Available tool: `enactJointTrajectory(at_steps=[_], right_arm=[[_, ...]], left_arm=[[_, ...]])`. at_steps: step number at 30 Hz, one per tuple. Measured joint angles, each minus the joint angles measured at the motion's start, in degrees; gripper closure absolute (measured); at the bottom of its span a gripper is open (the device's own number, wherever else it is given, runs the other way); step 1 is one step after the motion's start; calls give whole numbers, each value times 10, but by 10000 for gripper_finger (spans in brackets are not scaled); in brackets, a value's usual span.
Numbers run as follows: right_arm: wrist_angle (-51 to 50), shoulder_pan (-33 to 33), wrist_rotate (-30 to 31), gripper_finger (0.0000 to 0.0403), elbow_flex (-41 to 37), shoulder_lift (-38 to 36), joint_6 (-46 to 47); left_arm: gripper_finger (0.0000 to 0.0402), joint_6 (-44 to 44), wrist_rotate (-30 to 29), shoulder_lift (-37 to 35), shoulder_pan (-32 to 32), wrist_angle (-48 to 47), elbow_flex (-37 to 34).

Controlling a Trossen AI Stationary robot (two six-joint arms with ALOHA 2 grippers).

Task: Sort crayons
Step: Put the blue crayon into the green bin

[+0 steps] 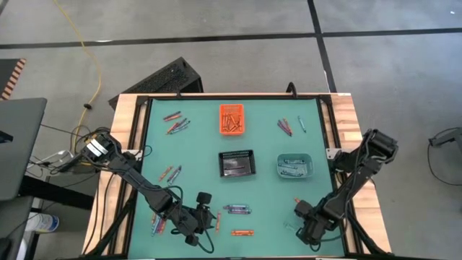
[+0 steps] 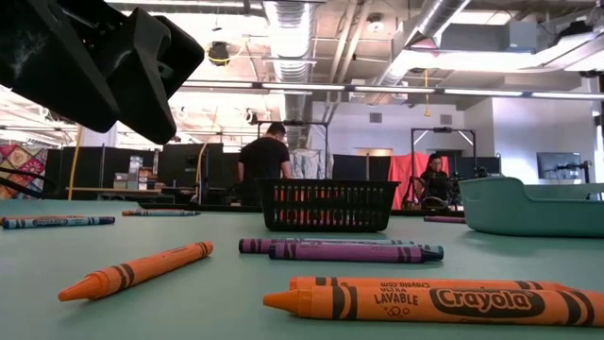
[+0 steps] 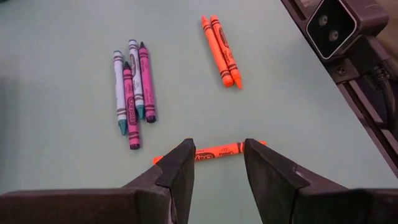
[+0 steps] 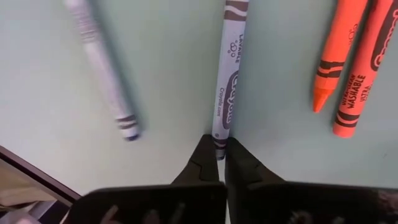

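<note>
The left gripper (image 3: 217, 165) was held low over the mat's near left, jaws apart, straddling an orange crayon (image 3: 214, 151) that lay crosswise between the fingers. Were they closed along that long axis, the crayon could be pushed or spun instead of gripped. At the near right, the right gripper (image 4: 217, 149) was clamped on the end of a pale crayon (image 4: 229, 81), which pointed straight away from the fingers. So shallow a pinch could be lost on lifting.

Low view, lower right: nearest orange crayon (image 2: 429, 304) wrapper reads "Crayola", "ULTRA", "LAVABLE". Right wrist view, right edge: orange crayon (image 4: 368, 68) wrapper reads "WASHABLE".
</note>
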Motion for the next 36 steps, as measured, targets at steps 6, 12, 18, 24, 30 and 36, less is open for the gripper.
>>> enactJointTrajectory(at_steps=[6,12,18,24,30,36], right_arm=[[-4,-19,0,399,-1,-8,-30],[-10,-33,36,399,-4,-38,-59],[29,-24,97,399,-4,-69,-83],[266,9,154,400,1,-60,-144],[305,6,135,400,71,25,-176],[192,-10,42,400,150,110,-189]], left_arm=[[272,0,0,0,0,1,0],[271,-5,5,0,0,17,0],[271,2,27,0,0,32,0],[271,-2,27,0,0,29,0],[271,2,27,0,0,32,0],[271,-3,30,0,0,33,0]])
